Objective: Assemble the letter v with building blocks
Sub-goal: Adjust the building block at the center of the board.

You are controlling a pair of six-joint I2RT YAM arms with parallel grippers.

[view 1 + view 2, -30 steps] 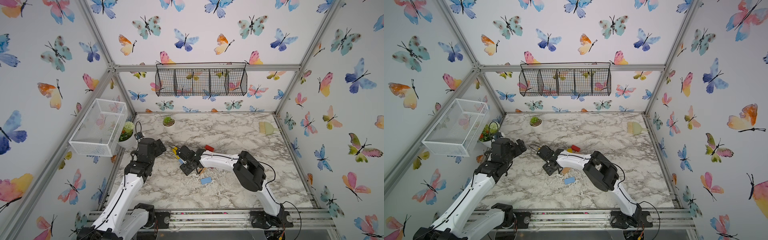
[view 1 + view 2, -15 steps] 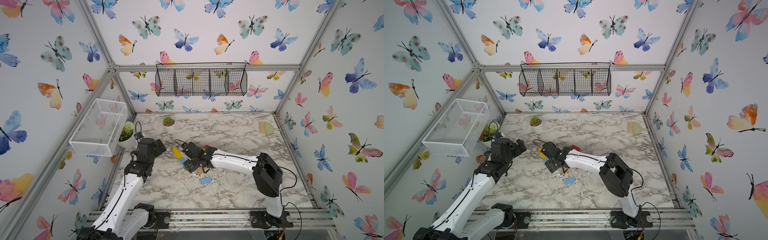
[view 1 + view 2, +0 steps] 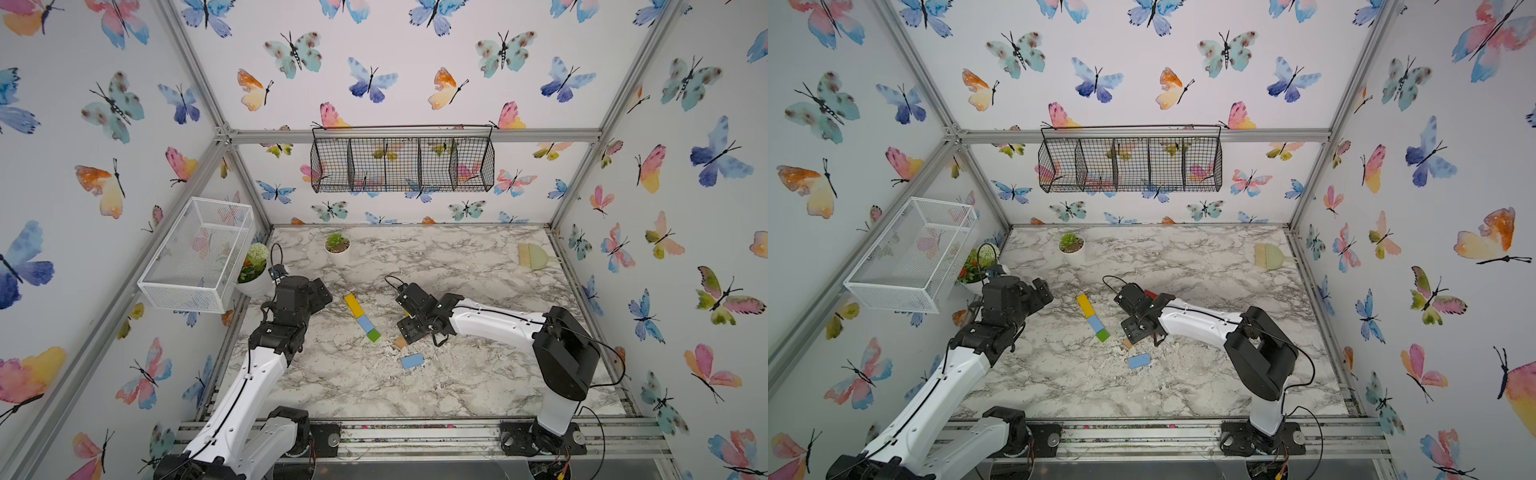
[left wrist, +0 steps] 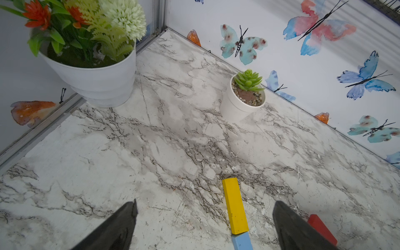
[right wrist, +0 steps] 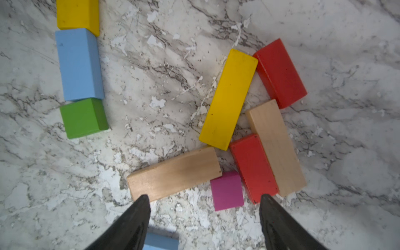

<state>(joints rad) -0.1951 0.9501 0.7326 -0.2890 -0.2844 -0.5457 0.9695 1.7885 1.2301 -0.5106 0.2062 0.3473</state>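
Right pincer [image 5: 205, 196] spread empty, magenta cube [image 5: 226, 191] ahead between tan bar [image 5: 173, 174] and red bar [image 5: 253, 167], flaking desk [image 5: 346, 129], left pincer [image 4: 205, 202] spread

Your left claw [image 4: 205, 207] stands wide apart and empty, the left arm [image 3: 266, 374] reaching in from the near left. Your right claw [image 5: 204, 197] points down, jaws spread, gripping nothing, the right arm [image 3: 490, 322] stretched leftward from the near right.

No legible text or labels anywhere.
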